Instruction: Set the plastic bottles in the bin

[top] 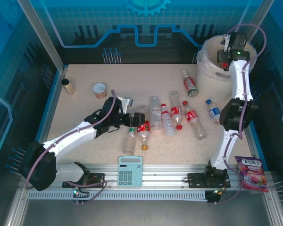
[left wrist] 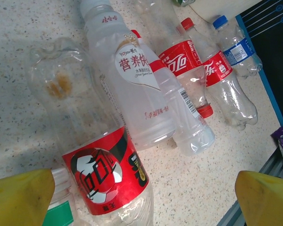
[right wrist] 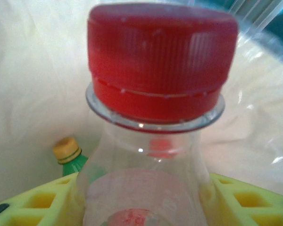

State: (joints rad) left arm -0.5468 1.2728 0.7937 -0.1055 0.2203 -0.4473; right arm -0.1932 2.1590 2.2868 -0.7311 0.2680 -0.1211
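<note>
Several clear plastic bottles lie in the table's middle, among them a white-labelled one (top: 155,111), red-labelled ones (top: 193,120) and a blue-capped one (top: 213,109). My left gripper (top: 140,120) hangs open just above them. Its yellow fingertips (left wrist: 19,197) straddle a bottle with a red football label (left wrist: 106,174) without touching it. Over the cream bin (top: 208,75) at the far right, my right gripper (top: 225,55) is shut on a red-capped bottle (right wrist: 162,61), neck pointing up. A green bottle (right wrist: 73,160) with a yellow cap lies on the bin's liner (right wrist: 28,70).
A small brown jar (top: 68,86) and a round tin can (top: 100,90) stand at the far left. A teal calculator (top: 130,171) and a candy bag (top: 249,173) lie by the front rail. One more bottle (top: 190,83) lies against the bin.
</note>
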